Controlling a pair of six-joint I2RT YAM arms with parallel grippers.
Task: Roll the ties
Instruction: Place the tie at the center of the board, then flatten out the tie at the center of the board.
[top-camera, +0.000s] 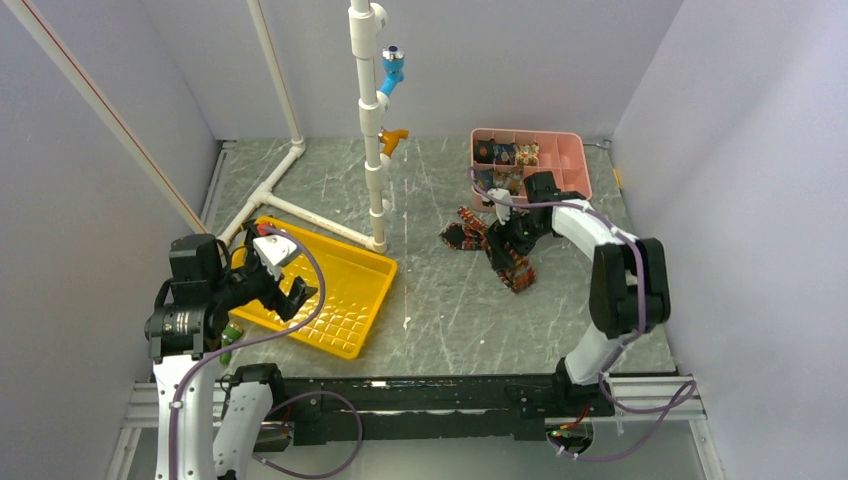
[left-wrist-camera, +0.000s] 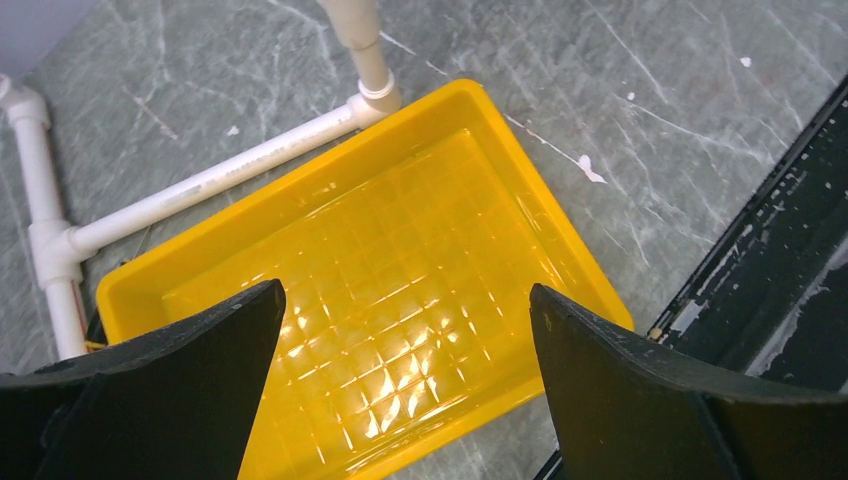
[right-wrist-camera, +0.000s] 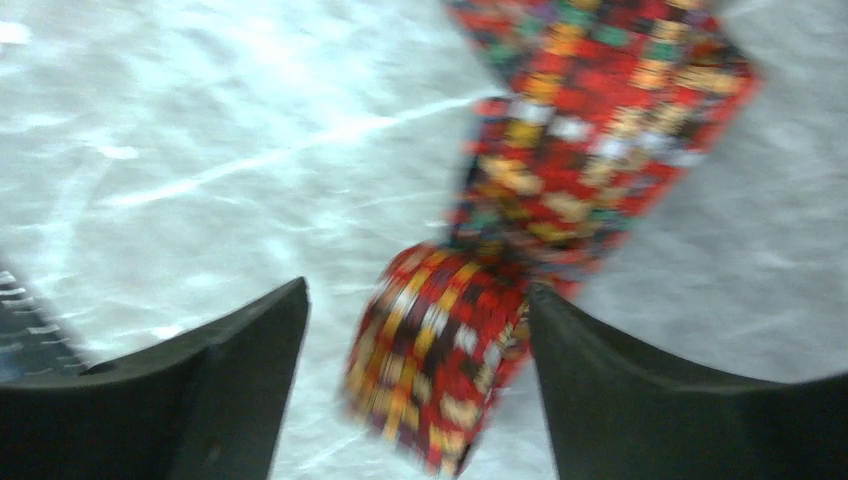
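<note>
Tie (right-wrist-camera: 600, 120) lies flat on the grey marbled table (top-camera: 450, 320), just in front of the pink compartment tray (top-camera: 583, 165). Its near end is loosely folded over; the rest runs off as a flat strip that widens to a pointed blade. Fabric is woven, busy red/gold/dark checks, matte. Judged light, limp and fairly grippy, but springy: the fold looks slack and likely to open if not pinched across its whole width. Best hold is probably across the fold's two side edges, or over the fold with the tail trapped underneath. Right gripper (right-wrist-camera: 418, 290) is down over it with jaws spread; the fold sits between the black fingers close to the right one, contact not clear (view blurred). Finished rolls (top-camera: 505, 153) fill some of the pink tray's cells. Left gripper (left-wrist-camera: 405, 292) hangs over the glossy waffle-floored yellow tray (left-wrist-camera: 285, 190), jaws wide apart, holding nothing. White PVC pipe frame (top-camera: 372, 170) stands behind.
</note>
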